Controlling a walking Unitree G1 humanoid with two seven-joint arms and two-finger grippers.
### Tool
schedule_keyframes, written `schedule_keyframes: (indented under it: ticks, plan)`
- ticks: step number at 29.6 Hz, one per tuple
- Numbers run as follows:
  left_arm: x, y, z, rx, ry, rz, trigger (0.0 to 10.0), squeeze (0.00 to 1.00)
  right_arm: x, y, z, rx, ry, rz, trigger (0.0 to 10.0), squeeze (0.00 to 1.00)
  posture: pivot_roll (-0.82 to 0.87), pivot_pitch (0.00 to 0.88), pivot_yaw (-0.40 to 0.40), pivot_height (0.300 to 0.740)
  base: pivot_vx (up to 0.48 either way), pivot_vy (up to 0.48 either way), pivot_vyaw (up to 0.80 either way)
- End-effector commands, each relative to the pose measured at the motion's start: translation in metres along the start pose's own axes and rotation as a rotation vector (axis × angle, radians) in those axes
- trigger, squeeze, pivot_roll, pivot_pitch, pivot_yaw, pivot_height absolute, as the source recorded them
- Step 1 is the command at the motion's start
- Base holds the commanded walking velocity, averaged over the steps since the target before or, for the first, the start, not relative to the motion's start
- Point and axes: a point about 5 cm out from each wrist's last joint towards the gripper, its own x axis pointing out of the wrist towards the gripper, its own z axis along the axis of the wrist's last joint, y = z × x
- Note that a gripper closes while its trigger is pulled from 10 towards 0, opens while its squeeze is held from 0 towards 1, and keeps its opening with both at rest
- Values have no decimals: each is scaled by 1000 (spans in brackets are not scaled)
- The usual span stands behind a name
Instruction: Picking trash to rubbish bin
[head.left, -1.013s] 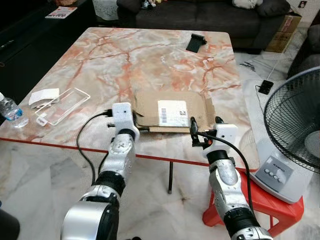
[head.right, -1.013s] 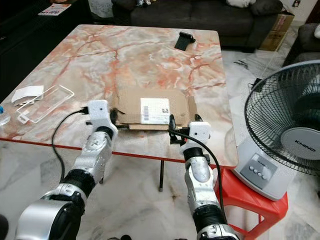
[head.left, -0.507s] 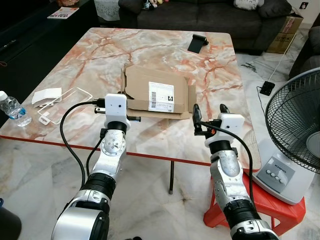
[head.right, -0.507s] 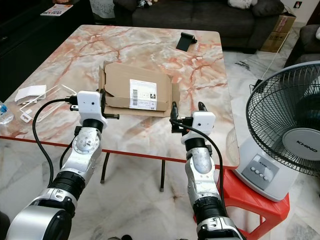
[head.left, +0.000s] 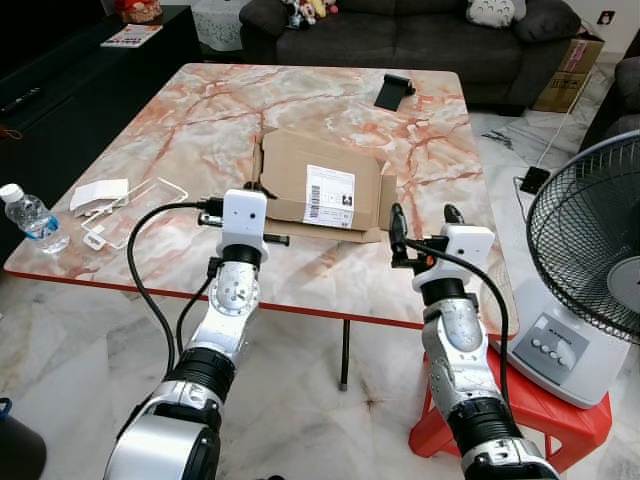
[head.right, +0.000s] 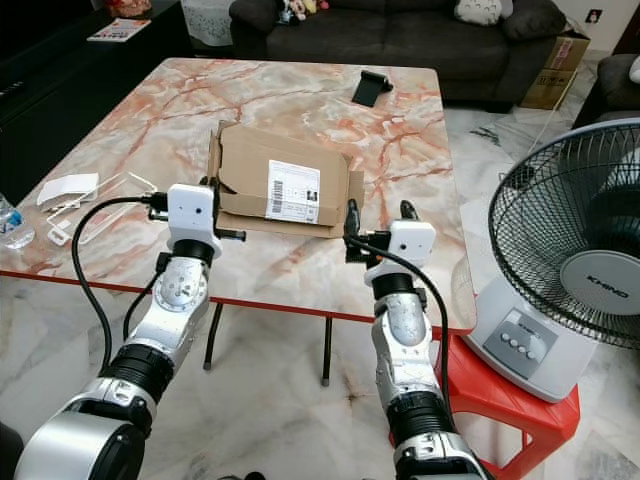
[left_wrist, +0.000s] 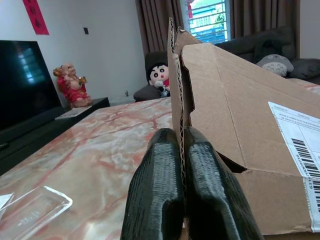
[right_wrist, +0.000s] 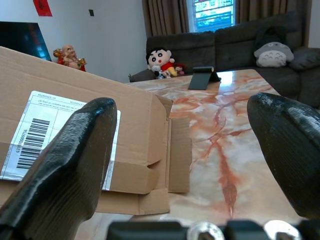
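Marble table (head.left: 200, 110) with cardboard box (head.left: 320, 185)

Four cameras — two on the head, one on each wrist.

The head's stereo pair looks forward and down from above the near edge of the pink-veined marble table (head.left: 200, 110), taking in the flattened brown cardboard box with a white barcode label (head.left: 320, 185), both silver arms, the dark grey sofa (head.left: 400, 30) beyond and the white standing fan (head.right: 575, 260) at the right. The left wrist camera sits low over the tabletop, very close to the box's edge, facing the sofa and window. The right wrist camera — equally low, a little farther back — faces the same way; both share the box, its label, the sofa and the small red-and-white doll (right_wrist: 160, 62).
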Motion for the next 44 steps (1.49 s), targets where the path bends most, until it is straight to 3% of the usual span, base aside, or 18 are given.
schedule_keyframes:
  ticks: [1,44]
  plan:
    - [0,0,2,16,-17,1,10000,0,2,1,5,5,-29,0,10000,0,-129,24,48,740,-247,0,0]
    - [-2,6,-4,13,12,35,10000,0,-3,-5,-2,-7,9,-1,10000,0,-136,45,27,740,-238,0,0]
